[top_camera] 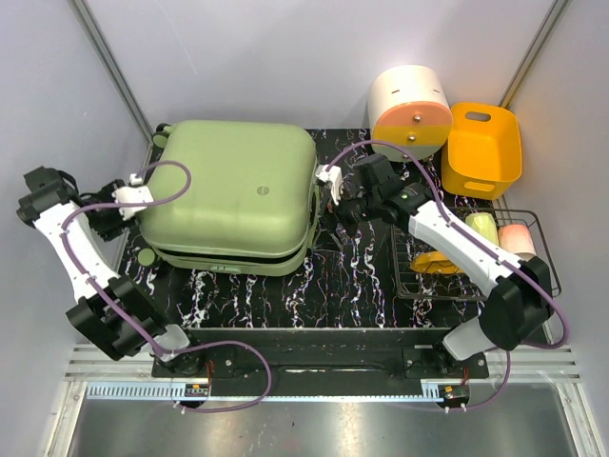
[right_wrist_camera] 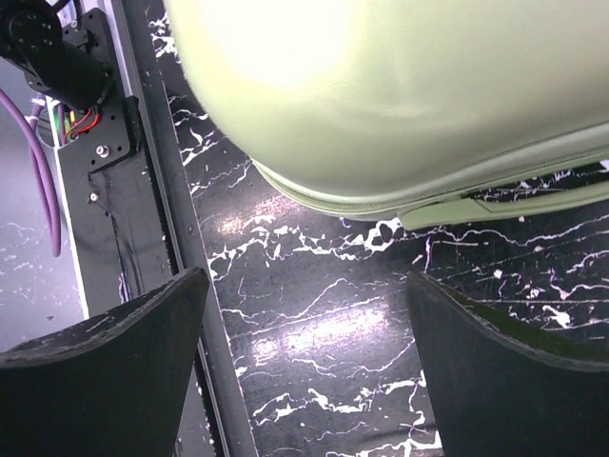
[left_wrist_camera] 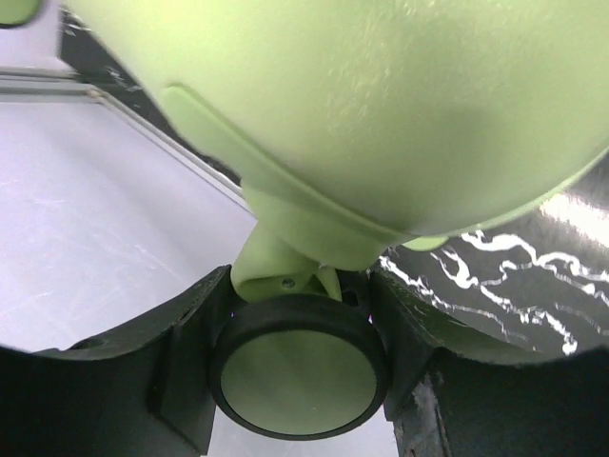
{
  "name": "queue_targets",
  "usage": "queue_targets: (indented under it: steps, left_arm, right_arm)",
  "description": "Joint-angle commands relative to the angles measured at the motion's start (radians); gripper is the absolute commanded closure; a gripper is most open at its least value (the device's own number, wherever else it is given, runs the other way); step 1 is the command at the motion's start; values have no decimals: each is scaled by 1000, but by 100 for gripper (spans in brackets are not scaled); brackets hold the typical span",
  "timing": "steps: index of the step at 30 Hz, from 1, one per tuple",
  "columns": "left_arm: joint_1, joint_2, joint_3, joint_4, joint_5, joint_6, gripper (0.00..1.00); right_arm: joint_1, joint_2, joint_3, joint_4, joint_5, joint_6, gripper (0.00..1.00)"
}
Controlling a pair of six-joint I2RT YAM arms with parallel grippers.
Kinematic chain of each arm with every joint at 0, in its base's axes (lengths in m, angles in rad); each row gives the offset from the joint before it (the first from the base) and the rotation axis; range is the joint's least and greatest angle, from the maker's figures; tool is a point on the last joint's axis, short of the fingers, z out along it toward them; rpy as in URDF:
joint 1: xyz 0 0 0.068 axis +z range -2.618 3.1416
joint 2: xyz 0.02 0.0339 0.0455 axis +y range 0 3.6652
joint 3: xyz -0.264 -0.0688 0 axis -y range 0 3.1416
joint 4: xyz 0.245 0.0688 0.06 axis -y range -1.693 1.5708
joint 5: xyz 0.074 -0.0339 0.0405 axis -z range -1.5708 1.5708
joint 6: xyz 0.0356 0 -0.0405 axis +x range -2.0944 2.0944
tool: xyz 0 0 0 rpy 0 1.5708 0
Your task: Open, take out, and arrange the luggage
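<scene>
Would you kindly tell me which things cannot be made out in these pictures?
- Inside of the luggage: top view, the closed shell hides it.
- Whether the left pincer truly pinches the wheel: left wrist view, the contact edges lie in shadow.
- Yellow item in the wire basket: top view, the right arm covers most of it.
- Most of the luggage: right wrist view, cut off by the top edge.

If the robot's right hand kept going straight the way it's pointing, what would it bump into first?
Probably the green luggage, whose rounded side sits straight ahead of the open right hand. Only table shows between them; how near is hard to tell.
</scene>
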State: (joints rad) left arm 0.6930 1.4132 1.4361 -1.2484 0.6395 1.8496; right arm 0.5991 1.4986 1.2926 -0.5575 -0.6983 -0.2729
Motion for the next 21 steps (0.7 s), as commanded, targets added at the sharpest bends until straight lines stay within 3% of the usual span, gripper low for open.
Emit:
queue_targets:
  steps: [1, 9, 12, 16, 21]
  left_arm:
    - [-3, -63, 191, -26, 277, -216, 100]
    - [-3, -17, 380, 188, 376, -728, 100]
    - [-3, -2, 394, 297, 385, -890, 100]
    - [-4, 38, 405, 435, 355, -1125, 100]
    - [-6, 87, 452, 509, 351, -1268, 100]
  right_arm:
    - [22, -46, 50, 53, -13, -5, 6]
    - [86, -96, 36, 138, 20, -32, 7]
    - [166, -110, -8, 282, 201, -64, 0]
    - [252, -63, 7, 445, 449, -133, 0]
    - [336, 3, 34, 713, 694, -267, 0]
